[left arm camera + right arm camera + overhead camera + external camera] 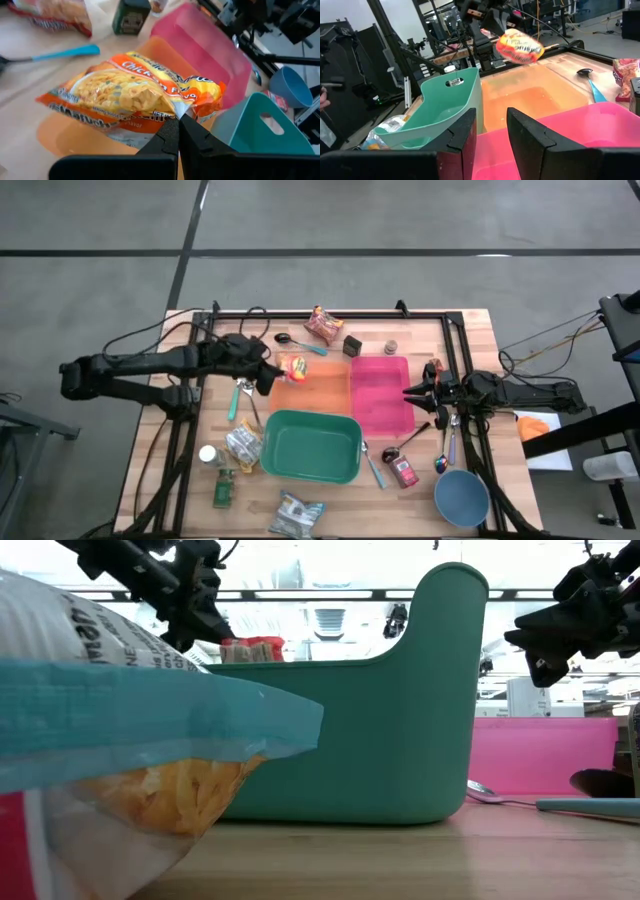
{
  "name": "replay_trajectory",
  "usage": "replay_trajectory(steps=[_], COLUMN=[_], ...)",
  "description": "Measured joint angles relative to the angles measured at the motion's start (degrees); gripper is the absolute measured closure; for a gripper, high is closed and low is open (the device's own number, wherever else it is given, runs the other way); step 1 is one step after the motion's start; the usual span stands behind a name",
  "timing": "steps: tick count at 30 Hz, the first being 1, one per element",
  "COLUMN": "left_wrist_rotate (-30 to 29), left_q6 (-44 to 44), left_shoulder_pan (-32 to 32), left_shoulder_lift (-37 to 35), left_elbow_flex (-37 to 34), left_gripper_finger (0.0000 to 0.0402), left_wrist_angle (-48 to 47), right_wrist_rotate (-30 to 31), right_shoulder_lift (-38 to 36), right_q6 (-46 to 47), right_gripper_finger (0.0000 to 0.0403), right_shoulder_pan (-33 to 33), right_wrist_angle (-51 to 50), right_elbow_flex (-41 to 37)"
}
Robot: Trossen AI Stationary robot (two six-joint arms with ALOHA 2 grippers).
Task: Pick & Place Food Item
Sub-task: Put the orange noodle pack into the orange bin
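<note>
The left gripper [268,373] — fingers clamped on one edge of the orange noodle packet [293,367] — holds it in the air above the orange tray [322,393]. The right gripper [413,392] waits over the pink tray's [380,394] right edge, fingers parted, empty.

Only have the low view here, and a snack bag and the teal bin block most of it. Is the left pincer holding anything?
Observer: Yes. The left pincer is shut on the edge of an orange noodle packet.
Operator: Where is it over?
Observer: The packet hangs in the air above the orange tray, not touching it.
Operator: And the right pincer?
Observer: The right pincer is open and empty, hovering at the pink tray next to the orange one.
</note>
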Motion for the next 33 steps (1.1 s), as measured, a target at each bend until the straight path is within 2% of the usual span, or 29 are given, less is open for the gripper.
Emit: replay_trajectory(steps=[16, 23, 27, 33], left_wrist_rotate=[0.85, 1.28, 1.3, 1.91], left_q6=[-4.61, -6.23, -6.23, -7.25], left_shoulder_pan=[-2.2, -2.2, -2.14, -1.82], left_shoulder_lift=[17.06, 20.3, 20.3, 20.29], left_elbow_flex=[-0.02, -0.02, -0.02, -0.02], left_gripper_finger=[0.0401, 0.0398, 0.0364, 0.0276], left_wrist_angle=[-0.87, -0.37, -0.2, -0.16], right_wrist_rotate=[0.0, 0.0, 0.0, 0.0], right_shoulder_lift=[0.0, 0.02, 0.0, 0.02], right_q6=[0.0, 0.0, 0.0, 0.0], right_gripper_finger=[0.0296, 0.0296, 0.0296, 0.0296], right_shoulder_pan=[0.0, 0.0, -0.02, -0.02], right_wrist_angle=[0.0, 0.0, 0.01, 0.0], right_elbow_flex=[0.02, 0.0, 0.0, 0.01])
